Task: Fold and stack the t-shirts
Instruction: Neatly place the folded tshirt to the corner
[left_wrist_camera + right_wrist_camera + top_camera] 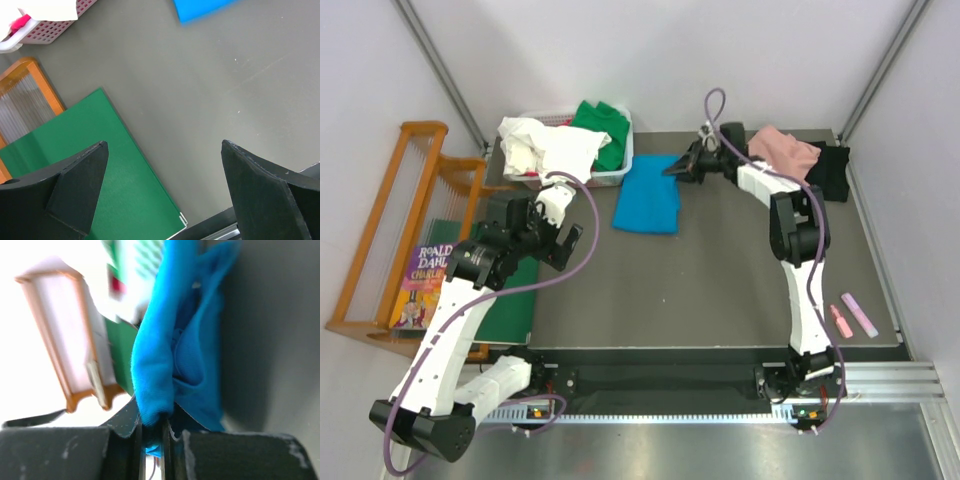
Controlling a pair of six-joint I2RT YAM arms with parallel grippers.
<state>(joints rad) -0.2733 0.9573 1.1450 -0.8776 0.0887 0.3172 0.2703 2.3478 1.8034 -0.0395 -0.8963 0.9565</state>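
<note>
The bright blue t-shirt [649,195] is being lifted, folded, off the grey table in the top view, right of the basket. My right gripper [678,166] is shut on its far right edge; the right wrist view shows blue cloth [170,350] pinched between the jaws. A pink t-shirt [784,148] and a black one [832,172] lie at the far right. White [540,145] and green [603,125] t-shirts fill the basket. My left gripper [548,232] is open and empty above the table's left side; its fingers [80,185] frame the green board and table.
A white basket [612,176] stands at the far left. A flat dark green board [75,160] lies at the table's left edge. A wooden rack [390,215] with a book stands left of the table. Two pink markers [852,315] lie at the right.
</note>
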